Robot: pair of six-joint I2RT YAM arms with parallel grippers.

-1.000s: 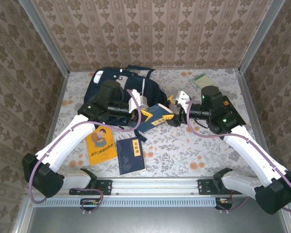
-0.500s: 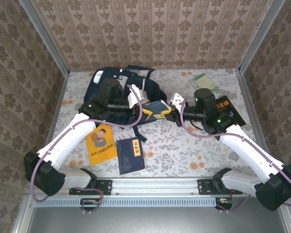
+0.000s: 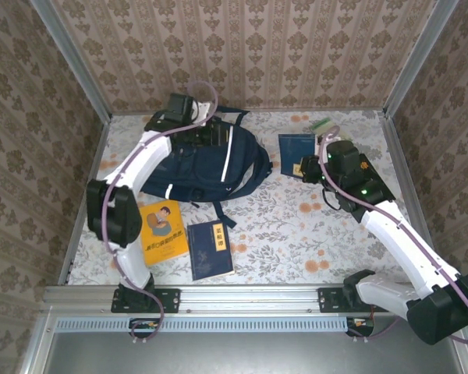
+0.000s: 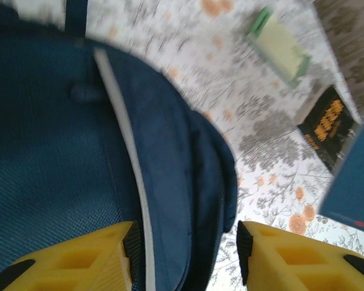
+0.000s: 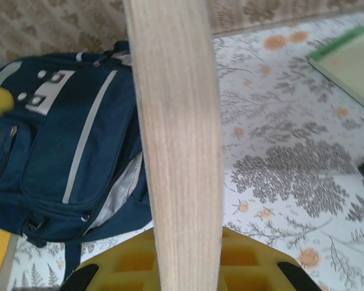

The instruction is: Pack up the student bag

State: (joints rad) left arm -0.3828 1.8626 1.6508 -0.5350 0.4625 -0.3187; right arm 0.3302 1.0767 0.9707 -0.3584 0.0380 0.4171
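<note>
The student bag [image 3: 207, 165], a navy backpack with white stripes, lies at the back left of the table; its mouth gapes a little and shows pale lining [image 5: 112, 197]. My left gripper [image 3: 209, 134] hovers over the bag's far end, open, with the bag's edge [image 4: 188, 182] below the yellow fingers [image 4: 97, 260]. My right gripper [image 3: 306, 167] is shut on a blue book [image 3: 296, 146], held upright to the right of the bag. The book's pale page edge [image 5: 176, 121] rises between the right fingers.
An orange book [image 3: 162, 230] and a dark blue book [image 3: 210, 249] lie near the front left. A green notebook [image 3: 322, 125] lies at the back right, and a black book with orange lettering [image 4: 326, 124] lies beside it. Patterned walls enclose the table.
The blue book passed from my left gripper to my right, which shut on it and carried it right and back. My left gripper opened and swung to the bag's far end.
</note>
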